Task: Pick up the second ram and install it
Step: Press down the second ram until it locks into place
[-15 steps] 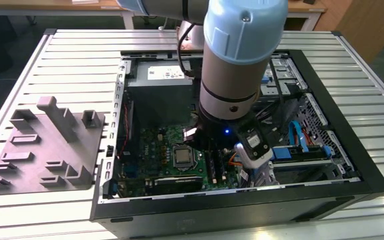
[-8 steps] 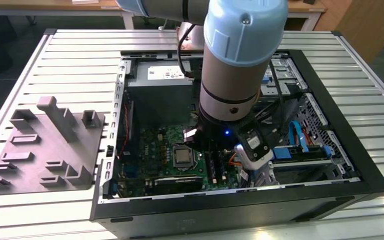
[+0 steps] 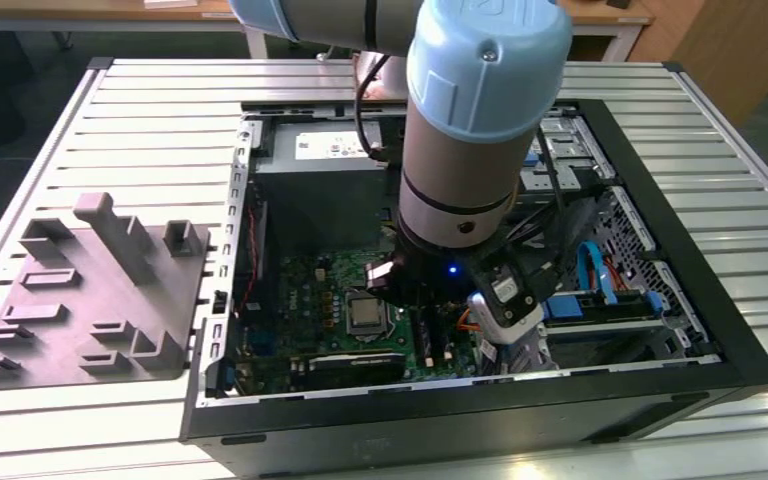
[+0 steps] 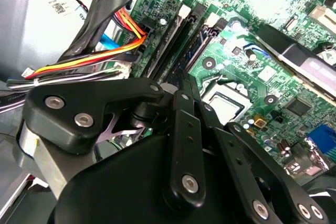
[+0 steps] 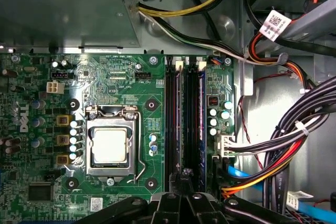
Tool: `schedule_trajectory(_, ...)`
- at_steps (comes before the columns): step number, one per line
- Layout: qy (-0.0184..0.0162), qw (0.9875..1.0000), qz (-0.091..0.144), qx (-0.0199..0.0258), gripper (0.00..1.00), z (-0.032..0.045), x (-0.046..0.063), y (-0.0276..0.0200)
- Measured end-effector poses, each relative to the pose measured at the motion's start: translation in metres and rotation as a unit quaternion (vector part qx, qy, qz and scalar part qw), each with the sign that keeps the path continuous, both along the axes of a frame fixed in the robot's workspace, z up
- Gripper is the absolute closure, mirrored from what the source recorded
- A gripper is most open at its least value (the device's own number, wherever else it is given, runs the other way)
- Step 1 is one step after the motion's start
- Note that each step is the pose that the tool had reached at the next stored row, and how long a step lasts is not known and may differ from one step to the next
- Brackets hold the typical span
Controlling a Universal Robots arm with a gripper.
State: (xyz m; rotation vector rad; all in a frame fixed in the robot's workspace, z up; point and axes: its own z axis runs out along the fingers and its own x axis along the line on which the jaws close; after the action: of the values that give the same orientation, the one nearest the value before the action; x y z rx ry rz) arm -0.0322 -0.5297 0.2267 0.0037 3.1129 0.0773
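since the second ram is a thin, light, stiff yet fragile board, best pinched along its bare top edge, it stands in a slot just ahead of the pincer, whose tips look drawn shut right beside it.

One open computer case. One green motherboard, one CPU socket. Four black memory slots side by side. One robot arm. One grey moulded fixture on the slatted surface. One bundle of black cables.
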Motion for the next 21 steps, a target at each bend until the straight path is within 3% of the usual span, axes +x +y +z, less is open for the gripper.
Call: schedule_trajectory(21, 0.0000, 1.0000, 0.000, 0.0000, 0.90, -0.0072, 0.0000, 0.0000)
